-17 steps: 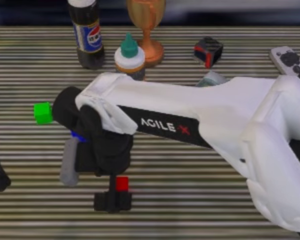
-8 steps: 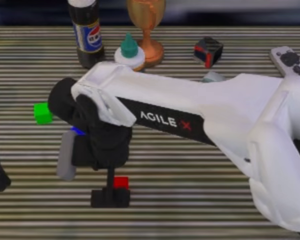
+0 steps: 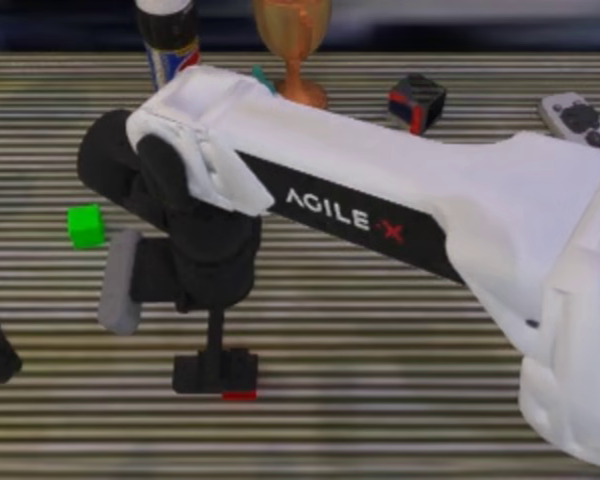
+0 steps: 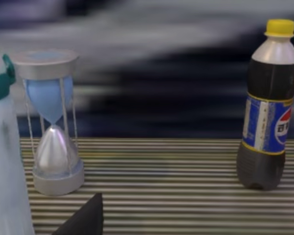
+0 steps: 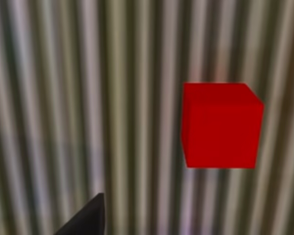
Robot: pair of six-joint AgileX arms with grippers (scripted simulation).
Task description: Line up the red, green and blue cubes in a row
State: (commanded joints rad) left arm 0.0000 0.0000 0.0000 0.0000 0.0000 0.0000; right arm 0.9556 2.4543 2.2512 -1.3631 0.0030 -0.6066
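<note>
Over the small matte red cube (image 3: 241,394), near-left: right gripper (image 3: 216,372) hovering, grip state impossible to tell; risks nudging it sideways.

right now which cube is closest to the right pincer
The red cube, just peeking out under the right pincer near the table's front. The green cube sits apart to the left, and the black cube with red patches is far back.
</note>
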